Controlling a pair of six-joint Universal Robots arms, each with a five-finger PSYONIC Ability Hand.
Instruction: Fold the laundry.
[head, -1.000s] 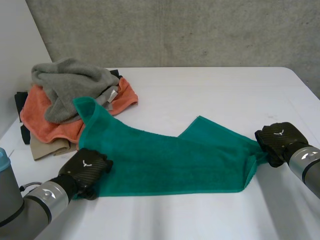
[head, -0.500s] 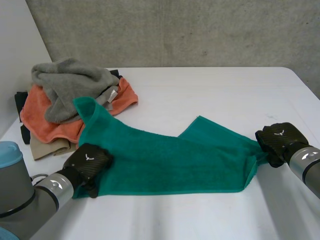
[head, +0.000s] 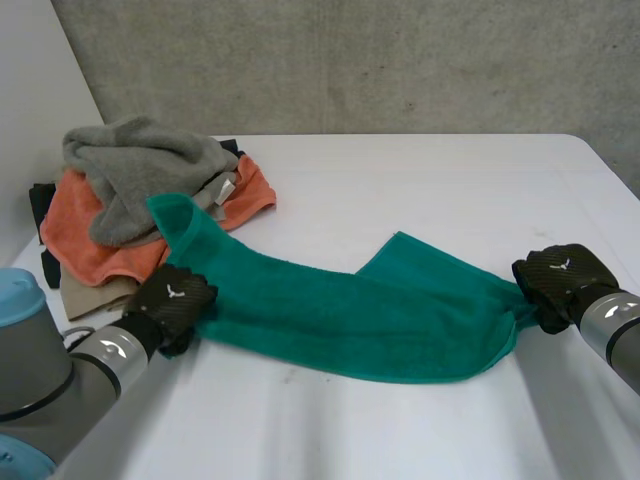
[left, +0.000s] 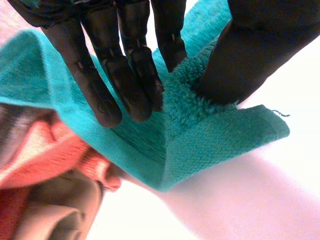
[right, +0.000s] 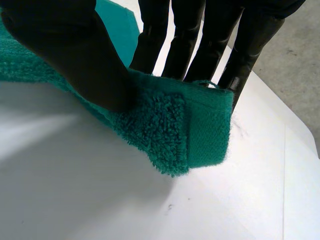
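A green towel (head: 350, 315) lies stretched across the middle of the white table (head: 430, 180), its near edge raised off the surface. My left hand (head: 175, 300) is at the towel's left corner; in the left wrist view the towel (left: 200, 135) is pinched between that hand's fingers (left: 125, 75) and thumb, and the corner is lifted. My right hand (head: 560, 280) holds the towel's right corner. There the thumb (right: 75, 55) presses the towel (right: 190, 125) against the fingers behind it.
A pile of laundry sits at the table's back left: a grey towel (head: 140, 165) on top, an orange cloth (head: 90, 240) under it, a beige one (head: 95, 295) below. The green towel's far left corner leans against this pile.
My left hand has shut on the towel's left corner and pulled it up and back toward the pile. The towel's near edge has risen off the table. The right hand has stayed put.
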